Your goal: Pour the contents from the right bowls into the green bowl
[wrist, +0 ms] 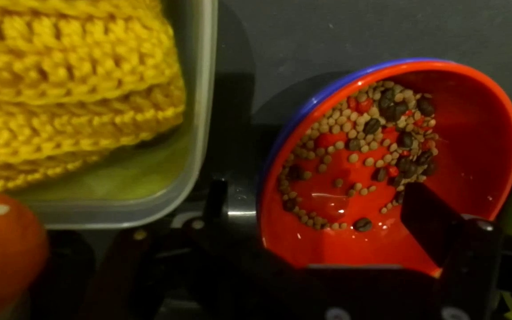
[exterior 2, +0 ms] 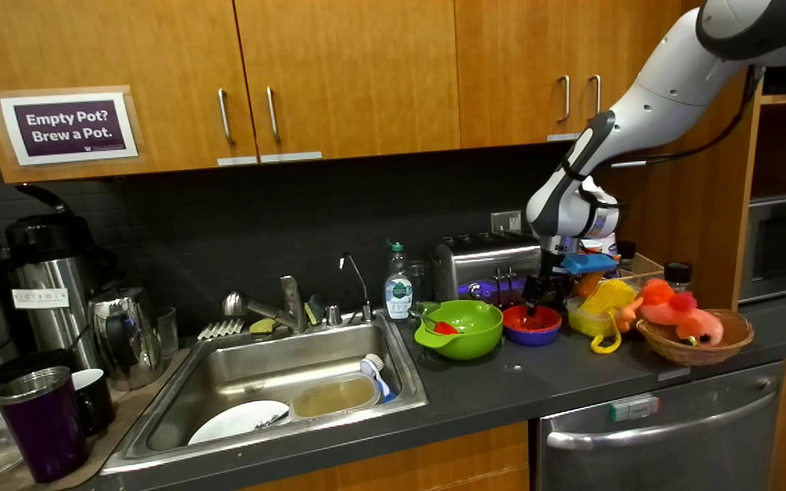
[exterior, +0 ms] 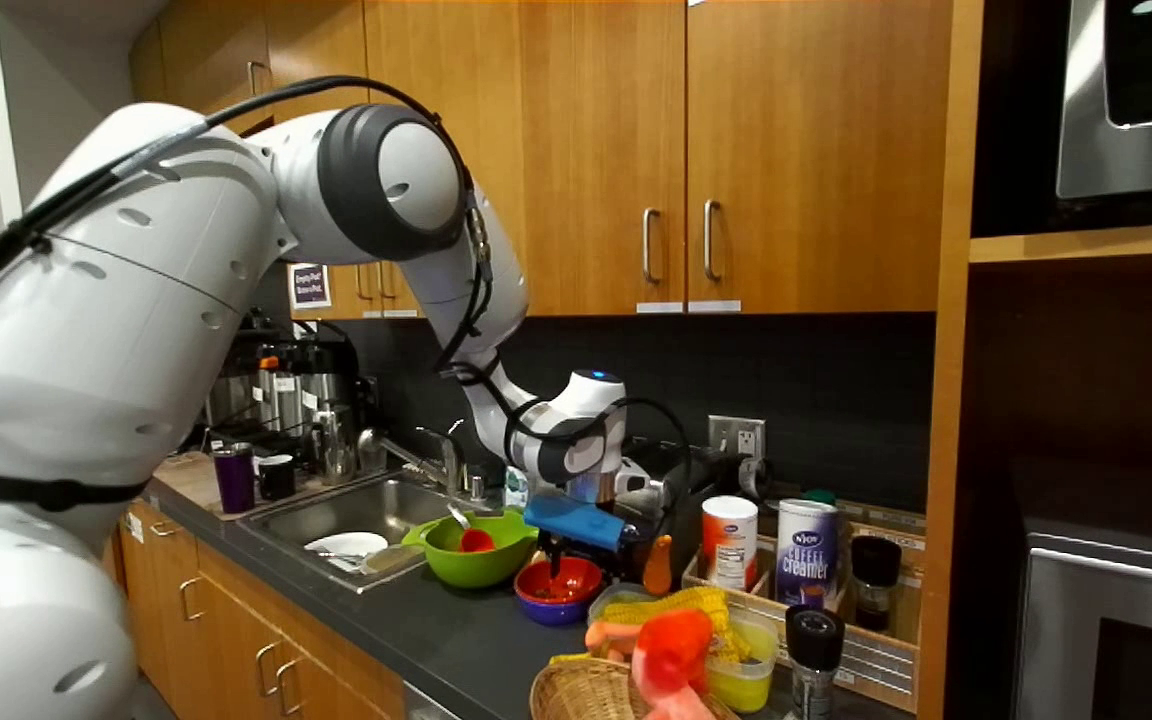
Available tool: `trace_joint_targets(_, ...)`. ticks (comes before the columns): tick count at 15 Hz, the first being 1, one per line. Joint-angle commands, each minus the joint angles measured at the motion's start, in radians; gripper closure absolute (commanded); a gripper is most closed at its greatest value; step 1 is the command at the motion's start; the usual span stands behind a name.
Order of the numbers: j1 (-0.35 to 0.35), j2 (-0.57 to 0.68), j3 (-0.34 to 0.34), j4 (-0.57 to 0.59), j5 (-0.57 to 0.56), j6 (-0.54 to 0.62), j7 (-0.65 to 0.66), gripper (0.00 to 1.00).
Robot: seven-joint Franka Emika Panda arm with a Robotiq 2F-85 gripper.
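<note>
Dim wrist view, glints on the red bowl (wrist: 476, 133)

1 green bowl (exterior 2: 464, 345), 1 red bowl (wrist: 476, 129), 1 blue bowl (exterior 2: 533, 338) (3 tot.). 1 red-headed spoon (exterior 2: 445, 328). 10+ coffee beans (wrist: 363, 225); lentils (wrist: 341, 120): dozens, exact no. unclear. 1 wicker basket (exterior 2: 696, 352), 1 toaster (exterior 2: 485, 266), 1 dish soap btl. (exterior 2: 398, 293), 2 blk-topped grinders (exterior: 815, 642), 1 creamer canister (exterior: 808, 555), min. 2 airpots (exterior 2: 57, 274), 1 purple tumbler (exterior 2: 45, 429).

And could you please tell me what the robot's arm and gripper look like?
The arm is white, with rounded segments and dark grey joint trim. A black cable runs along it, a black strap circles it, and a small blue light shows near its end. The gripper is black with slim fingers; a blue cover sits above it.
</note>
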Motion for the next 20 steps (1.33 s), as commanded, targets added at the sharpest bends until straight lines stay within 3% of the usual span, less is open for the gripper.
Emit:
trace_joint_targets(1, -0.018, 0.019, 0.019, 0.022, 0.017, 0.0, -0.025, 0.0)
trace_joint_targets(3, -0.019, 0.023, 0.019, 0.023, 0.017, 0.002, -0.024, 0.0)
trace_joint_targets(4, -0.019, 0.024, 0.019, 0.023, 0.016, 0.002, -0.022, 0.06)
trace_joint_targets(5, -0.02, 0.026, 0.018, 0.025, 0.015, 0.004, -0.021, 0.27)
trace_joint_targets(14, -0.024, 0.023, 0.013, 0.029, 0.009, 0.006, -0.015, 0.96)
trace_joint_targets(15, -0.024, 0.021, 0.012, 0.028, 0.008, 0.005, -0.014, 1.0)
trace_joint_targets(20, -0.027, 0.017, 0.011, 0.025, 0.009, 0.006, -0.013, 0.98)
